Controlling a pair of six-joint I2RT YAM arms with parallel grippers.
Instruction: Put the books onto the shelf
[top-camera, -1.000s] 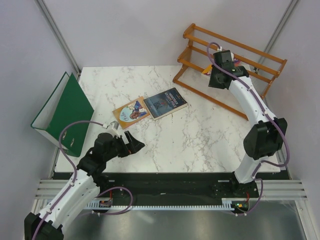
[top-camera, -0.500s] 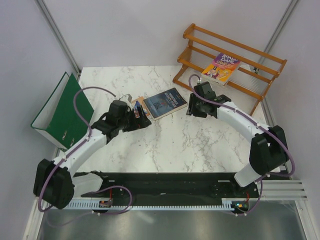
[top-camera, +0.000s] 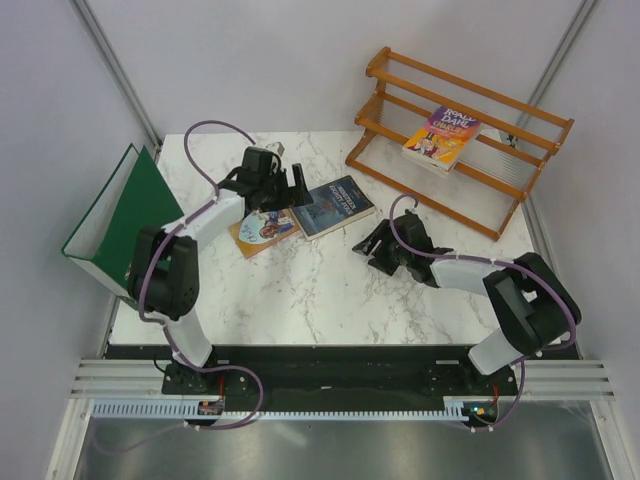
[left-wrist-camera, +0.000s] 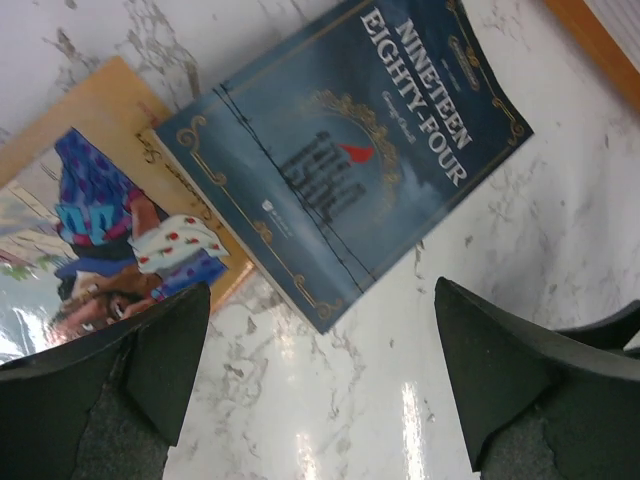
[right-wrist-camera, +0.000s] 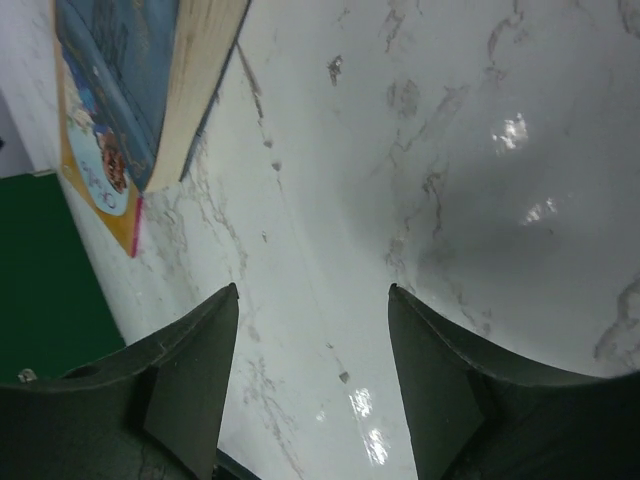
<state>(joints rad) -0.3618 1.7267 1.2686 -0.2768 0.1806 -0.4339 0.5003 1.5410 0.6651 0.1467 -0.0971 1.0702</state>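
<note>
Two empty grippers are flanking the dark blue book (top-camera: 331, 206): the left gripper (top-camera: 286, 187) is hovering over its left edge, jaws wide, and the right gripper (top-camera: 375, 245) is sitting low at its right, jaws parted (nothing between them). The tan book (top-camera: 263, 227) is lying partly under it, and the purple-and-yellow book (top-camera: 442, 138) is resting on the shelf (top-camera: 470, 90) beyond.

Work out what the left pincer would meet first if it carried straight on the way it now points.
Probably the dark blue Nineteen Eighty-Four paperback, near its corner. Depth is unclear, so the open left pincer might land on the marble table beside it.
</note>
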